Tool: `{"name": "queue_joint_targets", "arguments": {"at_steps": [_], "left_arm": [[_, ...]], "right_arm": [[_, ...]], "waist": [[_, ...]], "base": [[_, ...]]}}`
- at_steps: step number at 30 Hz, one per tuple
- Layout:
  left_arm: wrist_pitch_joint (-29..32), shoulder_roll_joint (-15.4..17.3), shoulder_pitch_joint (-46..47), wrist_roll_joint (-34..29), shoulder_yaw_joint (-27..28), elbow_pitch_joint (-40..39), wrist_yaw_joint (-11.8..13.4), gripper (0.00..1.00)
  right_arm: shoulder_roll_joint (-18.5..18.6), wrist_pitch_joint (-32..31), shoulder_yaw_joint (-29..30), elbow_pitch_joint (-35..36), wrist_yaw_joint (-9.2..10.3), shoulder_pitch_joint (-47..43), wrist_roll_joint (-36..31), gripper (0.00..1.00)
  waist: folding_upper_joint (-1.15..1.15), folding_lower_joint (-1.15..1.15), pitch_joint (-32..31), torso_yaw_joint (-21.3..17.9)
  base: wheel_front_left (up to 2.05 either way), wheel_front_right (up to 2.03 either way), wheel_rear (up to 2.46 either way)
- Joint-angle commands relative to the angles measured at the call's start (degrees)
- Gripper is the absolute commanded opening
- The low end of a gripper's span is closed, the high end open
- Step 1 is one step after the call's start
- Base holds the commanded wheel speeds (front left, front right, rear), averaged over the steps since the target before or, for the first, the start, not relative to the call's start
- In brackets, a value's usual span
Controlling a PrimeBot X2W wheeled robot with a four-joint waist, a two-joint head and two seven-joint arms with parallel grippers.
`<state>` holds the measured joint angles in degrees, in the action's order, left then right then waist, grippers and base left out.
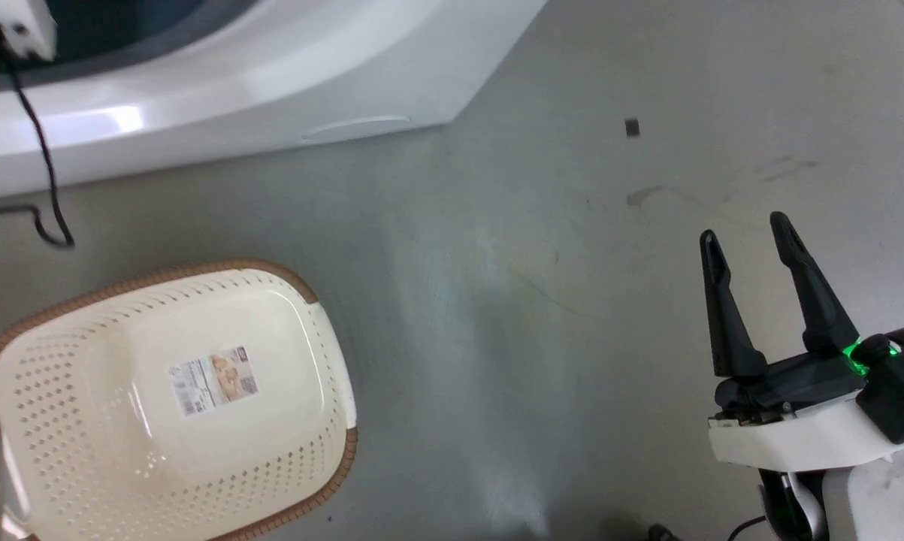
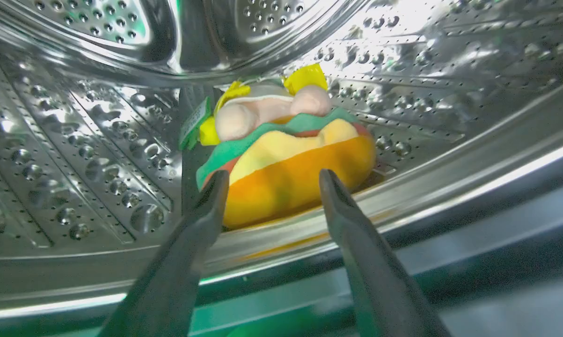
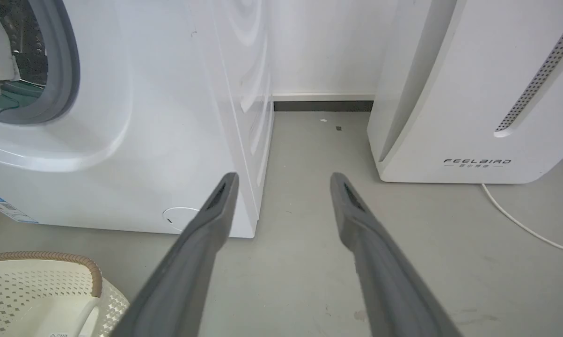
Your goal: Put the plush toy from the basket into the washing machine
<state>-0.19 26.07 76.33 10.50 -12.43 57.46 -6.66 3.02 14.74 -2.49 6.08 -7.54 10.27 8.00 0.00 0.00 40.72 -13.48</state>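
Evidently, the left gripper (image 2: pixel 269 180) is holding its fingers spread and empty just short of the plush toy (image 2: pixel 286 154), lying at the near lip inside the washing machine (image 2: pixel 98 154), so withdrawing straight, fingers apart, is looking advisable.

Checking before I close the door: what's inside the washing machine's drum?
The plush toy lies on the perforated steel drum near its front lip, the open left pincer just before it. What lies behind and under the toy is covered.
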Motion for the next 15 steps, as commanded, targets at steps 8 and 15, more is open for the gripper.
{"name": "queue_joint_targets", "arguments": {"at_steps": [8,15], "left_arm": [[-9.9,-4.5,-10.5,2.8,0.0,1.0,0.0,1.0],[-14.6,-8.8,-20.6,4.9,0.7,-5.8,0.5,1.0]], "right_arm": [[-0.1,0.3,1.6,-1.0,0.05,-1.6,-2.0,1.0],[-0.1,0.3,3.5,-1.0,0.05,-4.7,-3.6,1.0]], "waist": [[0.0,0.0,-12.6,4.7],[0.0,0.0,-21.2,8.9]], "base": [[0.0,0.0,0.0],[0.0,0.0,0.0]]}}
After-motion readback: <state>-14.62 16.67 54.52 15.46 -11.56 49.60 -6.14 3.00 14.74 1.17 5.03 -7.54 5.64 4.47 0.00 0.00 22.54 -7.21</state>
